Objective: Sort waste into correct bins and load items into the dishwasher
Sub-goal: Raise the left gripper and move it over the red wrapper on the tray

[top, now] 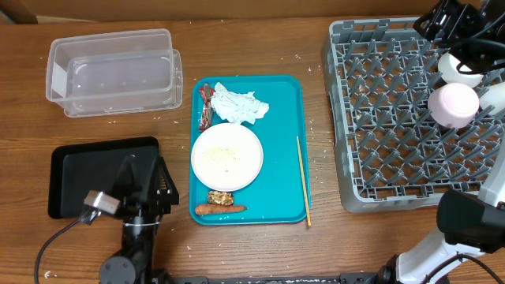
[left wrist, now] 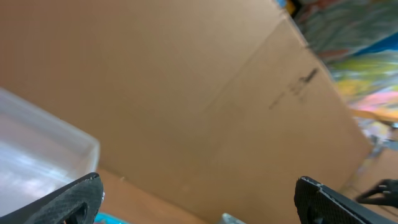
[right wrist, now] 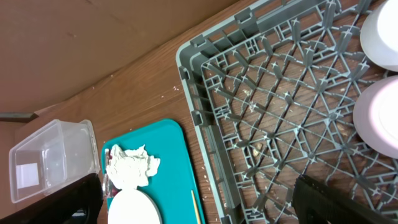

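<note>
Risks, as judged:
- The rack [top: 418,118] already carries a bowl [top: 460,67] & a cup [top: 454,104] at its R side. These could be knocked if more is brought in w/o a free slot being picked first.
- The teal tray [top: 280,158] could be dragged or tipped if anything on it is levered up hard.
- A wrong bin could be chosen btwn the tub [top: 114,71] & the black tray [top: 87,173], since both stand side by side.
- The plate [top: 245,170] lies flat, so little rim is offered. If it is tilted, the grains [top: 222,154] on it (faint) would be spilt.
- The napkin [top: 239,105] touches the plate's far edge, so both could be pinched together.
- The stick [top: 303,180] is thin & lies flat along the tray's R side. It is likely to be missed or rolled.
- The wrapper [top: 207,106], carrot bit [top: 219,210] & brown lump [top: 220,197] are small & crowded round the plate.

Position:
- The L gripper [left wrist: 198,182] is seen spread to its widest, w/ nothing held. It is aimed at the back wall, w/ a tub corner at the lower L of its view. The waste on the teal tray is off to its R, apart from the fingers.
- The R gripper [right wrist: 196,183] is likewise spread wide & empty, and is held high. The rack lies below to the R. The napkin & plate lie below to the L, well apart.
</note>
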`<action>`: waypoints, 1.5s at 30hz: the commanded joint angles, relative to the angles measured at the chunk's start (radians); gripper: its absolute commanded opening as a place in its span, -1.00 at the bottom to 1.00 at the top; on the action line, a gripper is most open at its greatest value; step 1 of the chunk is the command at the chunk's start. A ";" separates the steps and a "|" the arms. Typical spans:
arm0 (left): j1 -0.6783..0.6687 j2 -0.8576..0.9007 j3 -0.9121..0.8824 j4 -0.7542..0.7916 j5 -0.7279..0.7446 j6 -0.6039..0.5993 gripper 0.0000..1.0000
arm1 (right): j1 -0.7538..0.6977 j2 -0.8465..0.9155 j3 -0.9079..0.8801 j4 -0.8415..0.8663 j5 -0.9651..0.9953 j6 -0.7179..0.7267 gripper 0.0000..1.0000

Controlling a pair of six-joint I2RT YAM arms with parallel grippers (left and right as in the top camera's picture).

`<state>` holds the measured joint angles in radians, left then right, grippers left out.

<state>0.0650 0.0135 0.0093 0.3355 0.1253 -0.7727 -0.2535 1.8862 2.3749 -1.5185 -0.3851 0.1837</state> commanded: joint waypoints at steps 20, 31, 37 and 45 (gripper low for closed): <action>-0.083 1.352 1.483 -1.205 0.366 0.652 1.00 | 0.001 -0.010 0.014 0.003 0.003 0.003 1.00; -0.178 1.654 1.703 -1.291 0.078 0.556 1.00 | 0.001 -0.010 0.014 0.003 0.003 0.003 1.00; -0.315 1.749 1.792 -1.364 -0.314 0.566 1.00 | 0.001 -0.010 0.014 0.003 0.003 0.003 1.00; -0.343 1.894 1.792 -1.378 -0.203 0.560 1.00 | 0.001 -0.010 0.014 0.003 0.003 0.003 1.00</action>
<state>-0.2775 1.8339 1.7782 -1.0271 -0.0650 -0.2031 -0.2539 1.8862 2.3749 -1.5188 -0.3847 0.1833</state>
